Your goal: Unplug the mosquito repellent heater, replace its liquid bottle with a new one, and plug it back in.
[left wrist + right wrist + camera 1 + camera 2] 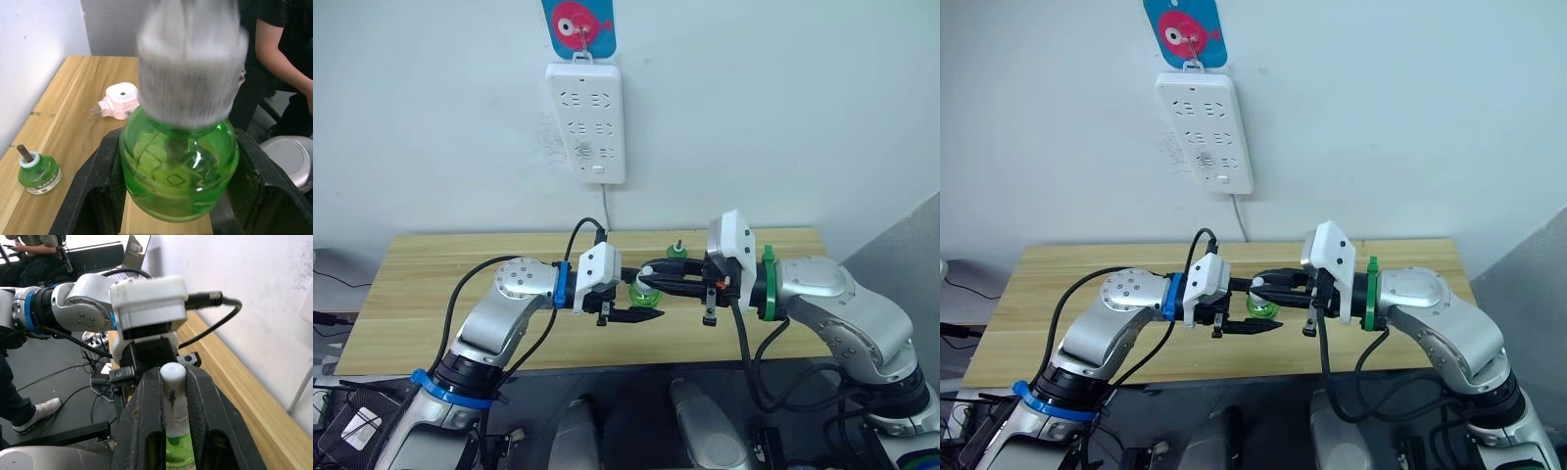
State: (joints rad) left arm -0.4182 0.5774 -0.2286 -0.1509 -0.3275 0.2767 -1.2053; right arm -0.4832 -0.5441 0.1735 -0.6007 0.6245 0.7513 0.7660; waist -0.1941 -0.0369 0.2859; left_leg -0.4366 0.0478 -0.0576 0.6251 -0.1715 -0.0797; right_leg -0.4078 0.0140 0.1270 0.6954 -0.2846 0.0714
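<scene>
L jaws (641, 315) grip the new bottle (644, 291) by its green body; R jaws (658, 277) are closed narrow on its pale stubby top. Both meet above the desk's (431, 284) front edge, bottle held in air betw. the two.

Bottle axis: can't tell its tilt for sure in the head views. In the R wrist view the top sits betw. the black fingers (146, 426), green body below it. In the L wrist view the fingers (90, 191) flank the body either side, top blurred close to the lens.

Look: squat, clear green, liquid inside, embossed marks on the glass, greyish-white ribbed cap.

L wrist view also shows the heater (120, 101) lying on its side on the desk, white, round vent hole facing up-ish, prongs pointing toward the wall side; unplugged. The old bottle (38, 172) stands upright on the desk near the wall, dark wick stem up, well apart from the heater. Head view has it as a small green bottle behind the R jaws.

Power strip (586, 122) hangs on the wall above the desk, cord running down. A person's arm (274, 63) shows beyond the desk end.
</scene>
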